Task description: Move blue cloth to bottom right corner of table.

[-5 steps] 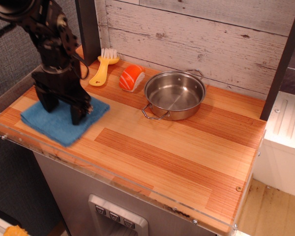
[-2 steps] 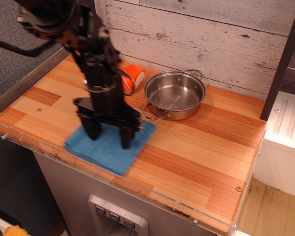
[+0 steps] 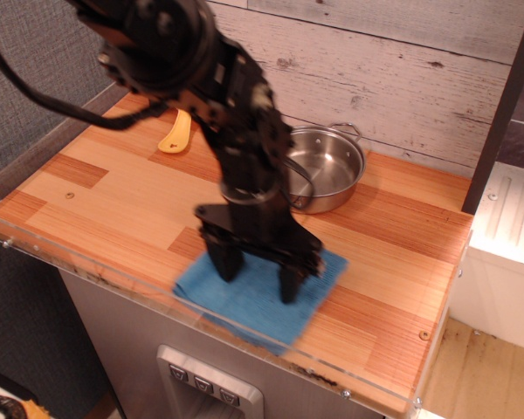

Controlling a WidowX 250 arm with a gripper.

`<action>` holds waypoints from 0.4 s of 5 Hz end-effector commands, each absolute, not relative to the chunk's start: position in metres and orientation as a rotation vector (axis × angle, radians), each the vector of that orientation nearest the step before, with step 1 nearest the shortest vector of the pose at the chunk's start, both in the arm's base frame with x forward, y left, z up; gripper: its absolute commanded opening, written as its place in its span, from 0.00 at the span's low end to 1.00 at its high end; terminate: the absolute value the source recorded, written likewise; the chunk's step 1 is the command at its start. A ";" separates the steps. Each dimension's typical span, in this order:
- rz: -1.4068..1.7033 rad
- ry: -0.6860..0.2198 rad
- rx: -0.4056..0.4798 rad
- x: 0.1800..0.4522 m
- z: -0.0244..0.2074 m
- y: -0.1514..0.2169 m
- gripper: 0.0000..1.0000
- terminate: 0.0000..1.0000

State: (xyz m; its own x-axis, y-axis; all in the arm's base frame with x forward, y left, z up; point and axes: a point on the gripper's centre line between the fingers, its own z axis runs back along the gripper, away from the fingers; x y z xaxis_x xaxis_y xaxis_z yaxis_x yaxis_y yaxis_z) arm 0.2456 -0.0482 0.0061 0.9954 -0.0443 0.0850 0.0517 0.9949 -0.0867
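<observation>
The blue cloth [image 3: 255, 305] lies flat on the wooden table [image 3: 113, 192] near its front edge, a little right of the middle, blurred by motion. Its front corner reaches the clear acrylic rim [image 3: 87, 266]. My black gripper [image 3: 258, 279] stands upright on top of the cloth. Its two fingers are spread wide and both fingertips [image 3: 289, 290] press down into the cloth. The arm reaches in from the upper left and hides part of the table behind it.
A steel pot [image 3: 332, 166] with loop handles stands at the back, partly behind the arm. A yellow brush handle [image 3: 176, 135] shows at the back left. A whitewashed plank wall runs behind, and a dark post [image 3: 498, 122] stands at the right.
The gripper and the blue cloth under it have slid together from the table's left side along the front edge to right of the middle. The arm now hides the orange item and the pot's left side.
</observation>
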 end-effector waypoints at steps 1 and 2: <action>-0.053 -0.098 -0.075 0.245 0.003 -0.094 1.00 0.00; 0.014 -0.127 -0.065 0.255 0.014 -0.085 1.00 0.00</action>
